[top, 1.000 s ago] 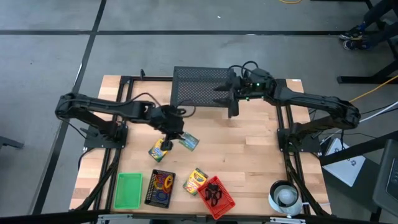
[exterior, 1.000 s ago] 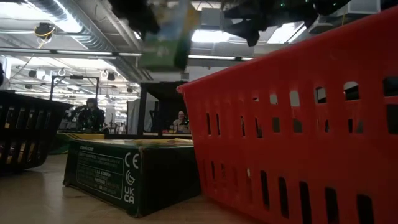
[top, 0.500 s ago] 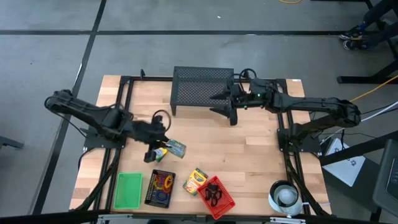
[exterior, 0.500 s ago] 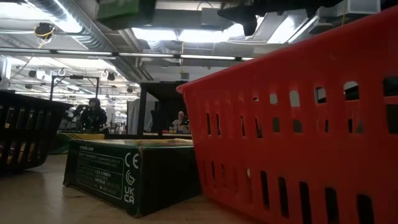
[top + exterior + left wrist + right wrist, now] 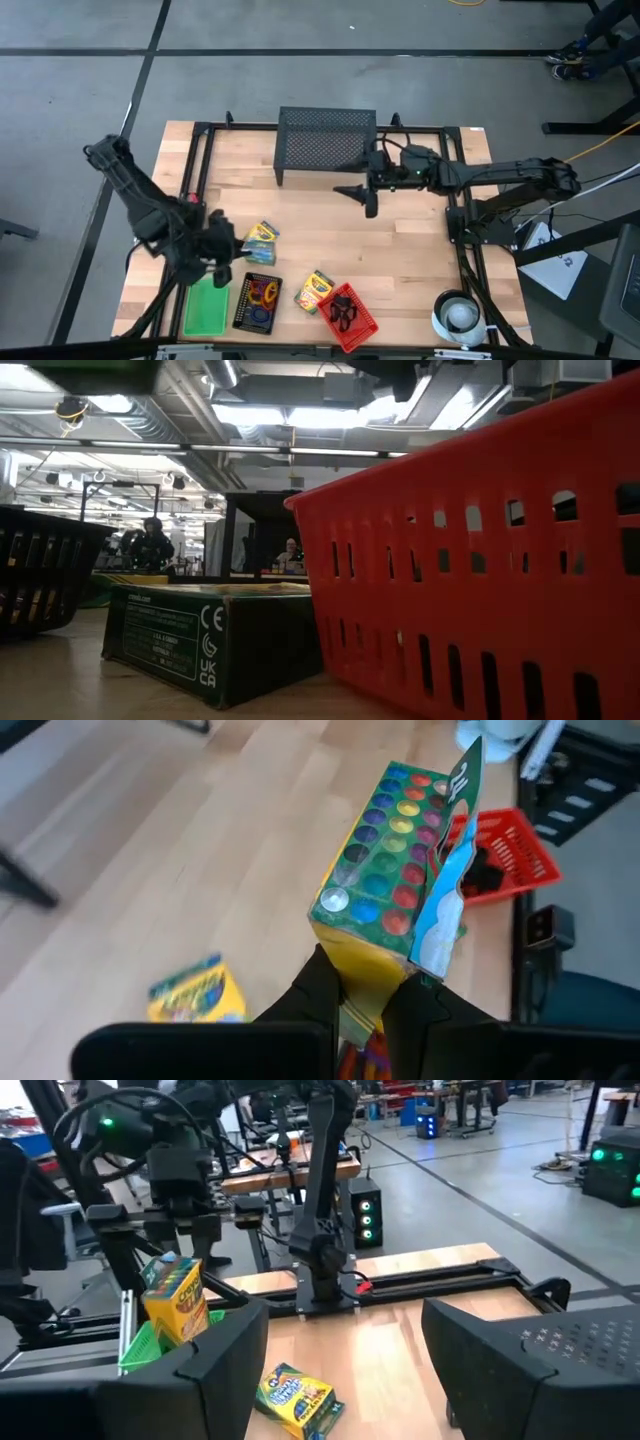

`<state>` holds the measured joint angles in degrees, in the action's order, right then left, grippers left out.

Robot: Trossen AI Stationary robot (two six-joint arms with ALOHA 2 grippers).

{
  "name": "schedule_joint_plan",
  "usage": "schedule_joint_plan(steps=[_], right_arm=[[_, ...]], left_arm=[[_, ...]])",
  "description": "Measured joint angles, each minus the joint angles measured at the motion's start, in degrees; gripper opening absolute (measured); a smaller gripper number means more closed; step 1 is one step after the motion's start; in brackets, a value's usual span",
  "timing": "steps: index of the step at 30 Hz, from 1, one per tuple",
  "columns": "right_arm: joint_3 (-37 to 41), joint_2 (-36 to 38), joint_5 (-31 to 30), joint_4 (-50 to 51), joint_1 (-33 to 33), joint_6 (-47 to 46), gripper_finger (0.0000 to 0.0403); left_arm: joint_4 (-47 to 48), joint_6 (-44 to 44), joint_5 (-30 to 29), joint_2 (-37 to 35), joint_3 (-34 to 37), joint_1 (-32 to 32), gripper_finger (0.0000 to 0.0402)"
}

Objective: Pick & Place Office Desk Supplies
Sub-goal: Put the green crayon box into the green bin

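My left gripper [image 5: 365, 1010] is shut on a yellow-and-green crayon box [image 5: 395, 870], held above the table's left side near the green tray [image 5: 150, 1340]. The box is shut and round coloured dots show on its green face. From the right wrist view the same box [image 5: 175, 1295] stands upright in the air. A second crayon box [image 5: 195, 990] lies flat on the wood below. My right gripper [image 5: 365, 190] hangs open and empty in front of the black mesh stand [image 5: 325, 145]. My left gripper pinches the crayon box by its closed yellow bottom end [image 5: 365, 970] between its two fingers. The box stands out beyond the fingertips with its other end away from them. It is lifted clear of the table.
Along the near edge stand the green tray [image 5: 207, 305], a black tray with coloured rings [image 5: 258, 302], a third crayon box [image 5: 315, 290] and a red basket with black clips [image 5: 348, 315]. A white roll [image 5: 458, 315] sits at the near right corner.
My left gripper has carried the crayon box from the table's middle toward its left and near edge, rolling its wrist as it went; the box stays clear of the table. My right gripper has moved from the mesh stand toward the near edge, still open.
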<state>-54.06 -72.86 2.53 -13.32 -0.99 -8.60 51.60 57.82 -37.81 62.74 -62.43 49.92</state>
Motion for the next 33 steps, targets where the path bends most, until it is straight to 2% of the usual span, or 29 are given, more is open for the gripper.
schedule_joint_plan(steps=[3,13,21,26,33], right_arm=[[-0.01,-0.51,-2.34,-0.28,1.59,-0.46,0.0268],[0.0,-4.78,-9.43,-2.63,5.49,-5.46,0.0268],[0.0,-8.27,-11.11,-7.82,7.53,-8.73,0.0268],[0.0,-9.29,-12.16,-9.06,8.41,-9.97,0.0268],[0.0,-9.95,-15.01,-10.04,8.79,-10.5,0.0268]], left_arm=[[3.83,7.33,-2.41,0.33,0.02,4.66,0.0033],[9.09,22.13,-6.49,4.2,0.02,15.86,0.0033],[19.86,44.7,-8.86,9.75,0.02,26.33,0.0033],[20.68,53.77,-8.92,12.77,0.02,31.71,0.0033],[21.87,61.93,-7.43,16.04,0.04,36.74,0.0033]])
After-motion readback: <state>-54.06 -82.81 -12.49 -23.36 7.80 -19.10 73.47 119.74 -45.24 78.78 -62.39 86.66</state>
